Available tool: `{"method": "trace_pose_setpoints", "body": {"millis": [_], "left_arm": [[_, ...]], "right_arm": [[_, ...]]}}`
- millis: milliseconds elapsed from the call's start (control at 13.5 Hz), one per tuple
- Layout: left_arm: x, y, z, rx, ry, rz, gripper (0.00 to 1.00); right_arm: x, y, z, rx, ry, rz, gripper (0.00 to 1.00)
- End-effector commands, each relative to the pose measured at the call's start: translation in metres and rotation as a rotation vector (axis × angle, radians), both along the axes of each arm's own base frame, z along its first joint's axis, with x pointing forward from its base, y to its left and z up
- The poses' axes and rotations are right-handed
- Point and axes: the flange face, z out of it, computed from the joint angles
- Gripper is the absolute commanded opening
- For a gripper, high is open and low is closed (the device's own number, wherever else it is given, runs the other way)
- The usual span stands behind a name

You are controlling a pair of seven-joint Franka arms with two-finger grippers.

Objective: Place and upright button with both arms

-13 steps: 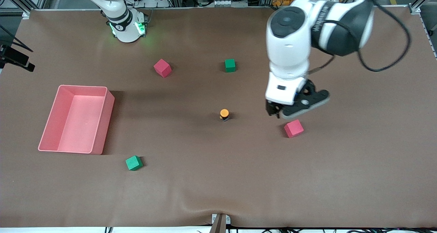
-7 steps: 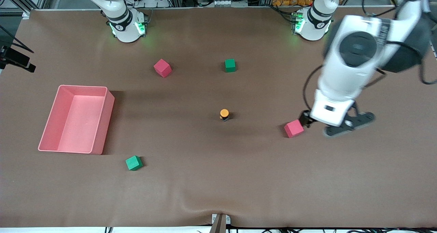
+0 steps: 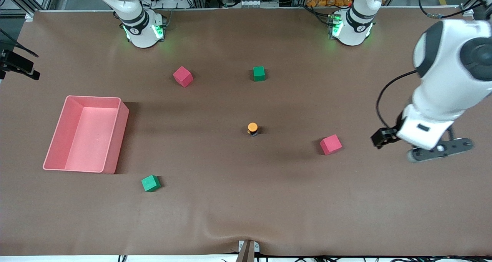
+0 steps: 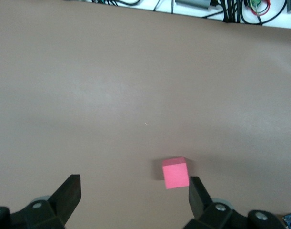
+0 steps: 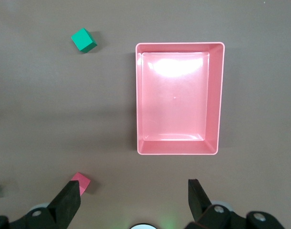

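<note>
The button [image 3: 252, 128], orange cap up on a short dark body, stands upright near the middle of the brown mat; the left wrist view shows only part of it, at the lower right corner. My left gripper [image 3: 381, 138] hangs over the mat beside a red cube [image 3: 330, 144], toward the left arm's end of the table. In the left wrist view it [image 4: 134, 196] is open and empty, with that red cube [image 4: 175, 173] close to one finger [image 4: 196, 193]. My right gripper [image 5: 133, 200] is open and empty, high over the mat; in the front view its fingers show at the left edge.
A pink bin [image 3: 115, 139] stands toward the right arm's end and also shows in the right wrist view [image 5: 219, 95]. A red cube [image 3: 183, 76] and a green cube [image 3: 259, 73] lie near the bases. Another green cube [image 3: 150, 183] lies nearer the front camera.
My left arm has swung away from the button, over the red cube, toward its own end of the table. The button and cubes have not moved.
</note>
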Motion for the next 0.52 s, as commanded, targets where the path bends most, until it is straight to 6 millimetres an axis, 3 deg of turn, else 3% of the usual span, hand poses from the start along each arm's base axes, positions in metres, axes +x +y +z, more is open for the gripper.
{"method": "trace_pose_setpoints", "body": {"millis": [0,223,446], "left_arm": [[-0.022,0.028,0.027,-0.054,0.022,-0.011,1.0],[-0.055,0.062,0.037,-0.117,0.054,-0.017,1.0],[-0.089,0.077,0.049,-0.109,0.062,-0.047,1.0]], "right_arm": [[-0.005,-0.004,0.001,-0.017,0.018,0.018,1.0],[-0.006,0.002,0.001,-0.016,0.027,0.033,1.0],[-0.007,0.005,-0.001,-0.011,0.041,0.079,1.0]]}}
